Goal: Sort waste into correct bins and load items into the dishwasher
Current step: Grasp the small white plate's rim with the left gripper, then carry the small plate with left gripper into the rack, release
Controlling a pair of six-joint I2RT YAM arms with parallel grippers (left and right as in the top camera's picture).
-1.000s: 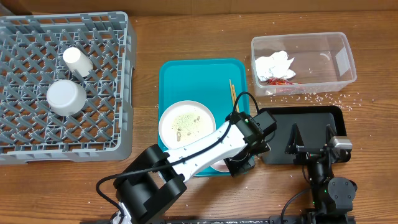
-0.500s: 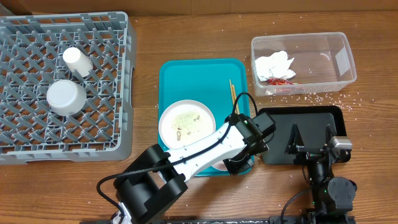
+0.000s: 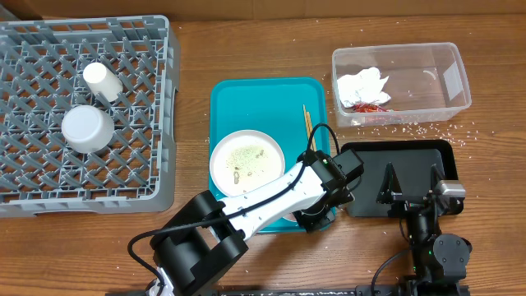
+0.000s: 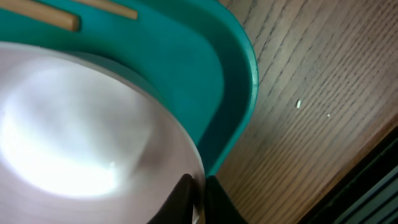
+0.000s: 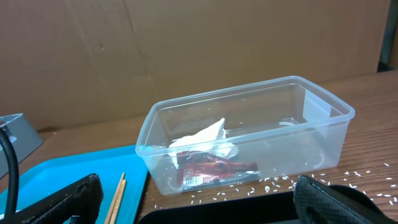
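My left gripper (image 3: 317, 215) is at the near right corner of the teal tray (image 3: 255, 103). In the left wrist view its fingers (image 4: 202, 183) pinch the rim of a pale shiny bowl (image 4: 81, 124), one finger inside and one outside. The white plate (image 3: 246, 163) with food bits lies on the tray, and the chopsticks (image 3: 307, 123) lie beside it. My right gripper (image 3: 411, 185) is open and empty over the black tray (image 3: 411, 152). The tissue (image 3: 362, 85) and red wrapper (image 3: 370, 107) lie in the clear tub (image 3: 456, 78).
The grey rack (image 3: 140, 107) at the left holds a white cup (image 3: 103, 80) and an upturned white bowl (image 3: 86, 129). Rice grains (image 3: 411, 129) are scattered on the wood between the tub and the black tray. The tub (image 5: 249, 137) also shows in the right wrist view.
My left gripper has barely moved at the tray corner. The right arm has not moved.
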